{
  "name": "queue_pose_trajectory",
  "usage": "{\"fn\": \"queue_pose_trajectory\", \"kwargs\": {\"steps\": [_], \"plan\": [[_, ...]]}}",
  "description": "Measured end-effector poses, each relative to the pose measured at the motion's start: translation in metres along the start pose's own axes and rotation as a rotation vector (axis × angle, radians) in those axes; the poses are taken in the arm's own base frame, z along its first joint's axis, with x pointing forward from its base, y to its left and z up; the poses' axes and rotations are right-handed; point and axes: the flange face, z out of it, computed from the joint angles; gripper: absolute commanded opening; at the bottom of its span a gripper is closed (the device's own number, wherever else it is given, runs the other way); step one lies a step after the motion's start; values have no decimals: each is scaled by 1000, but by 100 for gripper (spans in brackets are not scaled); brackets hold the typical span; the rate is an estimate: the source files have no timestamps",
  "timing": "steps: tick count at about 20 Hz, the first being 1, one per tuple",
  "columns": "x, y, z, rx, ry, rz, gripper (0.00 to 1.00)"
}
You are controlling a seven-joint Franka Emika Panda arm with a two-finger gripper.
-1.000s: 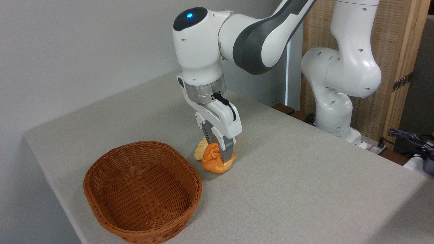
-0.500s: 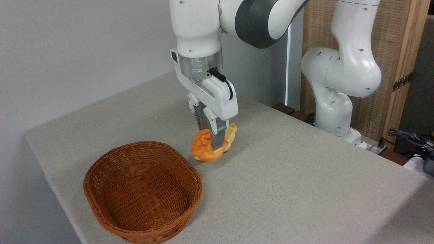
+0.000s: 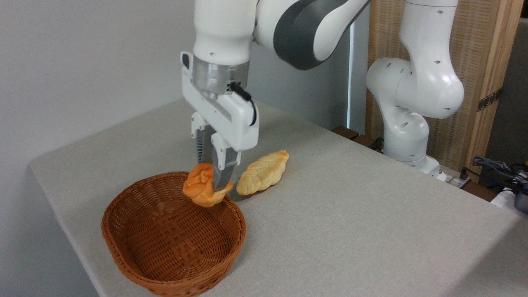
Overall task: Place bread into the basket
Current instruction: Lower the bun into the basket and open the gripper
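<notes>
Orange bun (image 3: 201, 190) pinched in the pincer (image 3: 217, 186), held above the basket's (image 3: 173, 270) far rim, pale loaf (image 3: 263, 172) lying beside it on the grey counter (image 3: 350, 231)

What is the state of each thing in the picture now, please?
gripper: shut on the bun, held in the air.
bun: gripped, lifted, over the far rim of the basket.
basket: upright on the table, nothing inside.
pale loaf: lying on the table, right of the basket, untouched.
table: grey, with no cloth on it.
</notes>
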Motion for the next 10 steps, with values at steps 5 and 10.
{"fn": "queue_pose_trajectory", "kwargs": {"steps": [5,10], "plan": [[32,2,45,13,1,47,100],[46,9,67,-3,-10,73,100]]}}
